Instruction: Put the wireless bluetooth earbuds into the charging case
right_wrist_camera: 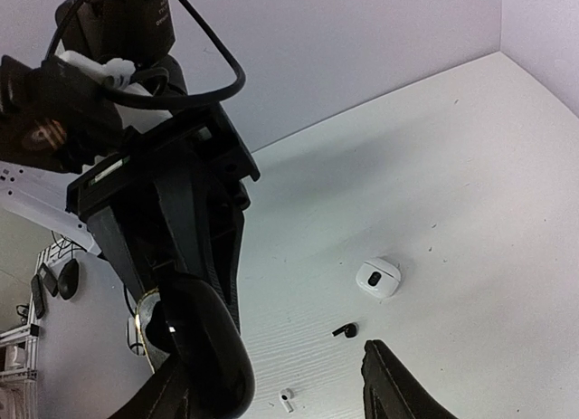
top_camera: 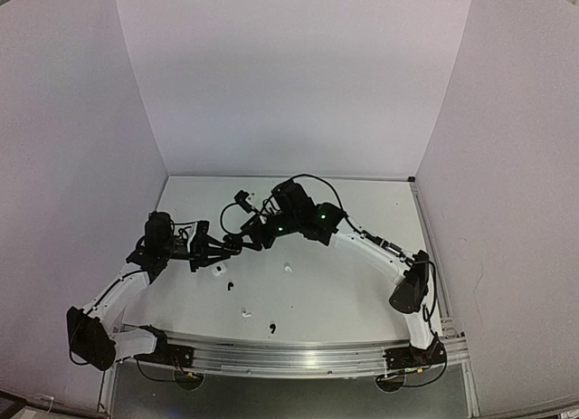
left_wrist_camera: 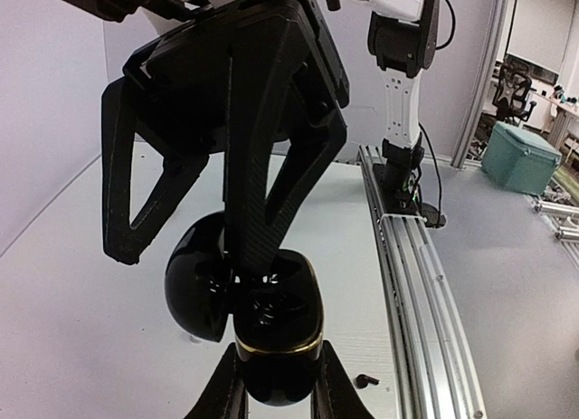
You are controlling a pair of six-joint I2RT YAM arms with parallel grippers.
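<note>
The left gripper (left_wrist_camera: 276, 385) is clamped on a glossy black rounded charging case with a gold-coloured rim (left_wrist_camera: 276, 333). It holds the case above the white tabletop (top_camera: 362, 283) with the hinged lid swung open to one side. The black right gripper (right_wrist_camera: 294, 372) comes down onto the open case from above. Its two fingers stand apart, one reaching into the case's mouth and the other outside the lid. The left wrist view is too dark at that fingertip to tell whether a bud sits there, though it may be pressing on something inside the case. The two arms meet over the middle-left of the table, well away from the back wall.

The loose buds lie on the table nearer the arm bases. A small black stemmed earbud (top_camera: 272, 328) lies close to the aluminium rail (top_camera: 298, 356) at the near edge. A tiny white stemmed earbud (top_camera: 244, 312) lies just to its left, and a second black bud (top_camera: 230, 285) lies further left, below the grippers. In the right wrist view, a small white rounded case (right_wrist_camera: 378, 278) rests closed on the table. A black bud lies near it and a white one further toward the camera.
</note>
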